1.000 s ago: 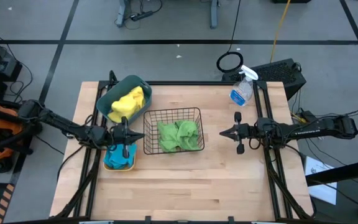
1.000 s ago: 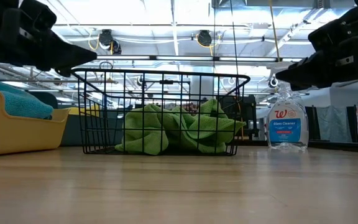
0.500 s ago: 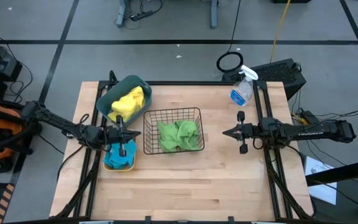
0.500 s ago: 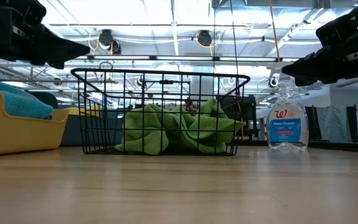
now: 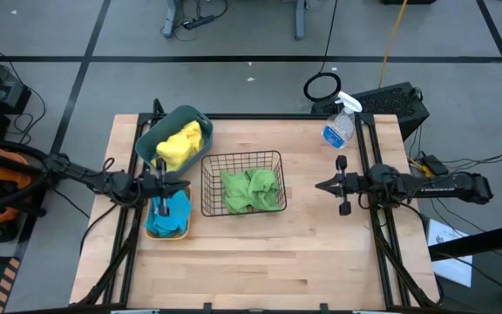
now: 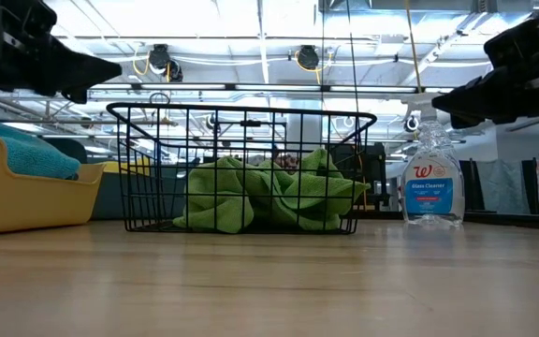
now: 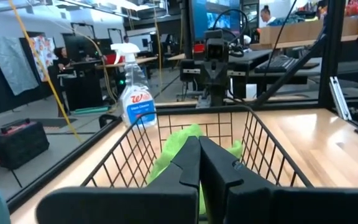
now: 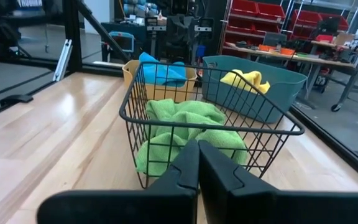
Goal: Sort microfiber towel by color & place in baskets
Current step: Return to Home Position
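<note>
Three baskets stand in the table's left half. The teal tub (image 5: 152,144) holds a yellow towel (image 5: 181,142). The black wire basket (image 5: 241,160) holds green towels (image 5: 251,189). The yellow-orange bin (image 5: 149,234) holds a blue towel (image 5: 171,212). My left gripper (image 5: 186,181) hovers shut over the bin's far end, pointing at the wire basket (image 7: 166,134). My right gripper (image 5: 317,186) hovers shut to the right of the wire basket (image 8: 210,121), pointing at it. Both are empty.
A clear spray bottle (image 5: 340,124) stands near the table's far right corner. Bare wood lies along the near edge and between the wire basket and my right gripper. Dark frame rails run down the table's left and right sides.
My left gripper has drawn back a little toward the table's left edge, away from the wire basket. My right gripper has drawn back slightly toward the right edge. Both have stayed shut, and the towels and baskets have not moved.
</note>
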